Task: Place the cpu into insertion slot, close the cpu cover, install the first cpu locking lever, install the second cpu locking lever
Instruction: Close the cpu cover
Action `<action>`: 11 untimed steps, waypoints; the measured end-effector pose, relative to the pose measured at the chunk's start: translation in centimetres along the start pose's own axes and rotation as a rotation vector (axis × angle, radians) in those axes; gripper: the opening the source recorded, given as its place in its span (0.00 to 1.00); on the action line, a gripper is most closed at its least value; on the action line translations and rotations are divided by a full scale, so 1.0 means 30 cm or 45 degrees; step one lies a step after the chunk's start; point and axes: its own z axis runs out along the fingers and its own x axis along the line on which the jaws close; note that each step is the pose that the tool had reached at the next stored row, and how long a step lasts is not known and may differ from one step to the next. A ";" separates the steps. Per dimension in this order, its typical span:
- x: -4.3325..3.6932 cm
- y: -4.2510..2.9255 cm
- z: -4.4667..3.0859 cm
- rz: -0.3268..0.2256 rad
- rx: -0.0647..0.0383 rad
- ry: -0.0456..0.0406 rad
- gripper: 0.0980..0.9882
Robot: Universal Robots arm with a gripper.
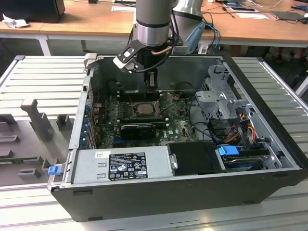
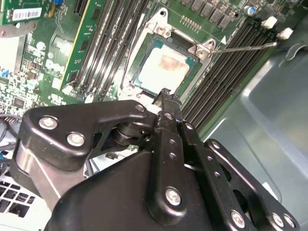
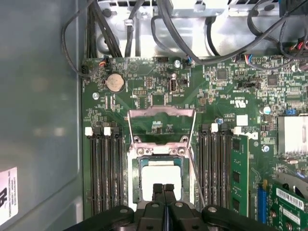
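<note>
The cpu [image 3: 161,179] lies flat in the insertion slot [image 3: 136,178], its pale face up, on the green motherboard [image 3: 144,86]. In the second wrist view the cpu [image 2: 165,67] sits just beyond my gripper [image 2: 166,92]. The cpu cover [image 3: 161,113] is swung open and lies back from the socket, with board showing through its window. My gripper [image 3: 163,187] is shut with nothing between its fingers, its tips together over the cpu's near edge. In the exterior view the gripper [image 1: 151,89] hangs just above the socket [image 1: 144,108]. A thin locking lever [image 2: 250,46] sticks out beside the socket.
Rows of memory slots [image 3: 103,173] flank the socket on both sides. A black ridged card [image 1: 138,129] lies next to the socket. The power supply [image 1: 120,166], drive cage [image 1: 219,98] and cable bundles [image 3: 192,29] crowd the case's walls.
</note>
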 end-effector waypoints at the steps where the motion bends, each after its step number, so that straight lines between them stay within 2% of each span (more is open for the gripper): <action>1: 0.000 0.006 0.000 0.000 0.000 0.000 0.01; 8: 0.001 0.050 0.001 0.000 -0.001 0.000 0.01; 11: 0.002 0.080 0.002 0.000 -0.001 0.000 0.01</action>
